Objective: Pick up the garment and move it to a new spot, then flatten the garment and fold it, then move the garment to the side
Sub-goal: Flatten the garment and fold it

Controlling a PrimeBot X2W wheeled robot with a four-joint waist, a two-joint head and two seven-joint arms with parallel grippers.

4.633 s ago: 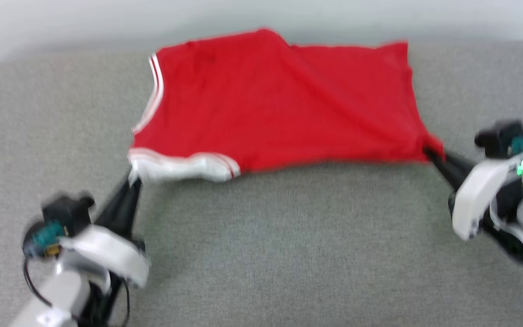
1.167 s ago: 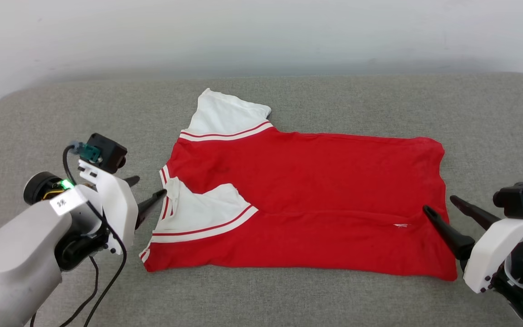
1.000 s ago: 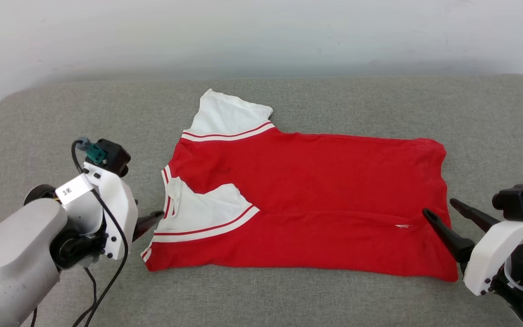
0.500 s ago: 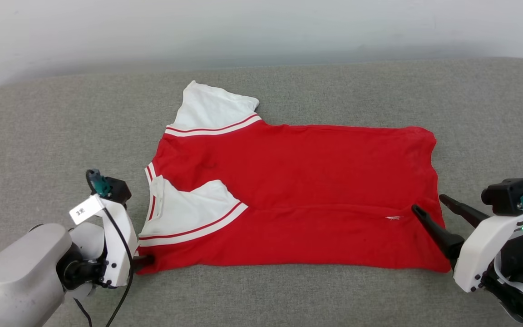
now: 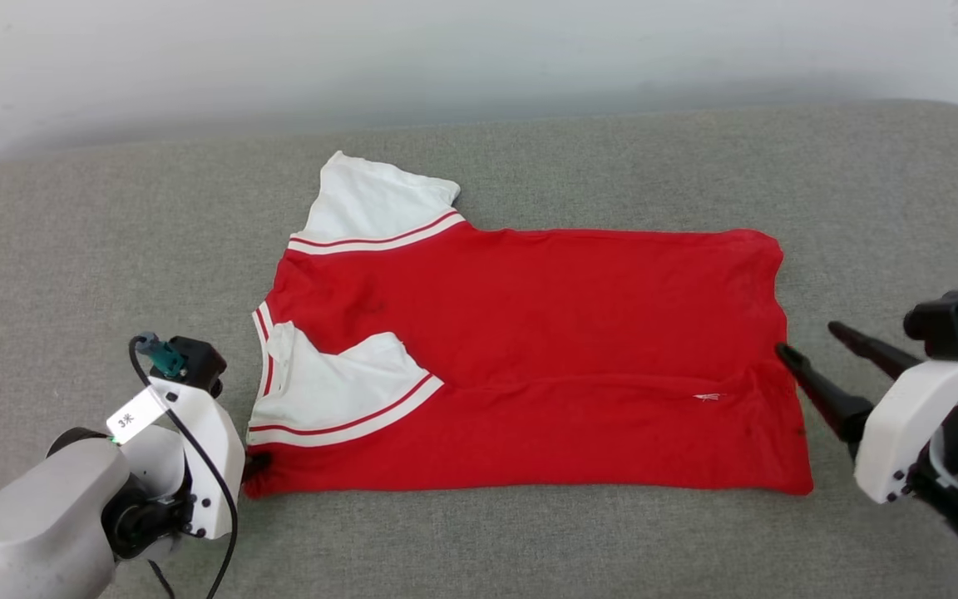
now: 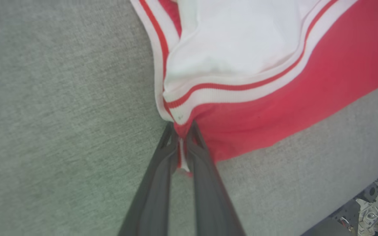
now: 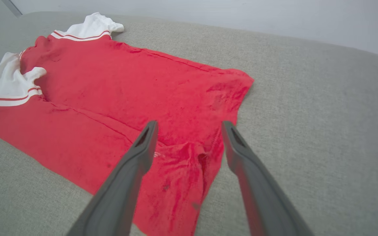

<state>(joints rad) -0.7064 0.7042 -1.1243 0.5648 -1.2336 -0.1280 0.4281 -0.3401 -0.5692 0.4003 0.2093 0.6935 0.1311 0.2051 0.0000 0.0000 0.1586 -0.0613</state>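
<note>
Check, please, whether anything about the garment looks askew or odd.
On the garment, the near white sleeve lies folded inward over the red body, while the far sleeve spreads out; the hem by the right gripper is rumpled.

Garment [image 5: 529, 358] — soft matt cloth, ribbed trim. Grey cushion [image 5: 529, 549] — coarse woven fabric, matt. Right gripper [image 7: 189, 126] fingers [image 7: 126, 177]: dark matt plastic; wrist shell [image 5: 911, 424] smooth, glossy white plastic.

arms [image 5: 26, 524]: grey | wrist shells [image 5: 911, 433]: white, screwed | jaws: long, dark | cable [image 5: 232, 507]: black
</note>
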